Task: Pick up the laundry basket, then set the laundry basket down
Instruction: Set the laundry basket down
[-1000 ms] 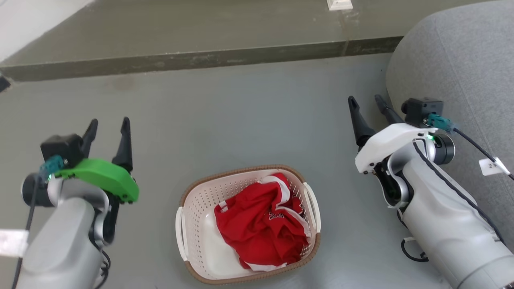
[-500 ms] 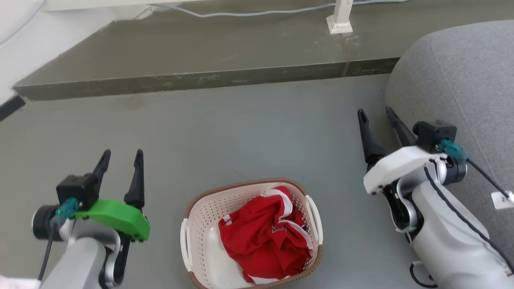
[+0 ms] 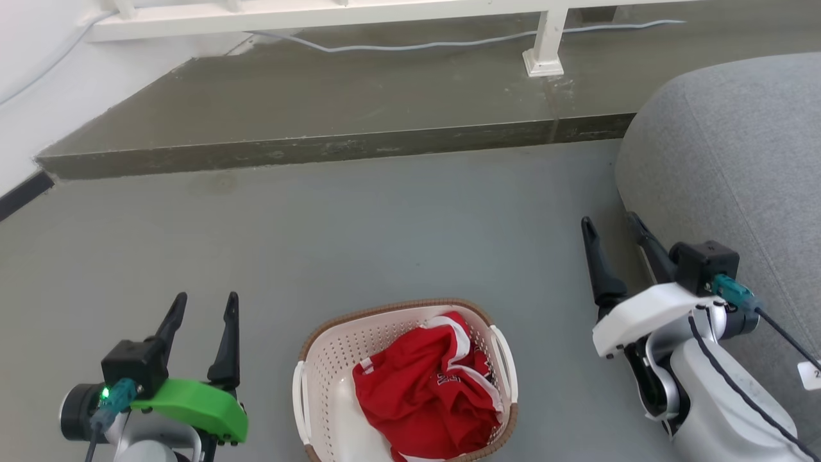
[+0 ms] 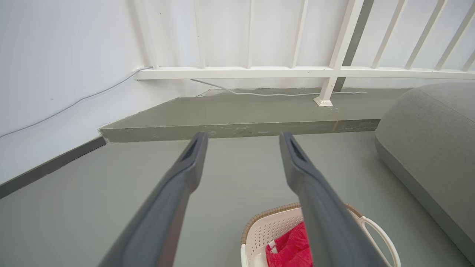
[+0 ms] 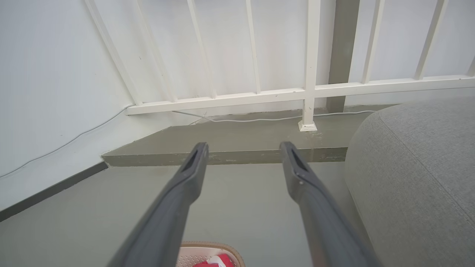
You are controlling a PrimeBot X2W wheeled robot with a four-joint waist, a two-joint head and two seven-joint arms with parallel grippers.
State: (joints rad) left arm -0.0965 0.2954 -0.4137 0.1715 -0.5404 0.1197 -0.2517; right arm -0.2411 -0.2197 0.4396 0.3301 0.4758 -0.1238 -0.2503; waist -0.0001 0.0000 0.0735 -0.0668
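At the lower left of the head view, the left end effector (image 3: 206, 298), carried on a wrist with a bright green cover, has its two long dark fingers parted with an open gap between them, gripping nothing. It hangs over the grey floor (image 3: 385, 224), apart from the basket and to the left of it.

The shallow oval cream-white plastic laundry basket (image 3: 333, 327), with perforated walls, a brown woven-look rim and white side handles, sits on the floor at the bottom centre, between the two arms and touched by neither. A crumpled red garment with white trim (image 3: 426, 391) lies inside it. The basket's near end is cut off by the bottom edge, and the lettering on the garment is too folded to read. In the left wrist view the basket (image 4: 267, 230) lies below the spread fingers, its right half partly covered by the right-hand finger.

The right end effector (image 3: 609, 219), under a white wrist cover, is likewise spread wide and empty, off the basket's right side and beyond its far end, close beside the rounded grey fabric cushion (image 3: 725, 160). In the right wrist view the basket's far rim (image 5: 202, 245) and a bit of red show at the bottom edge.
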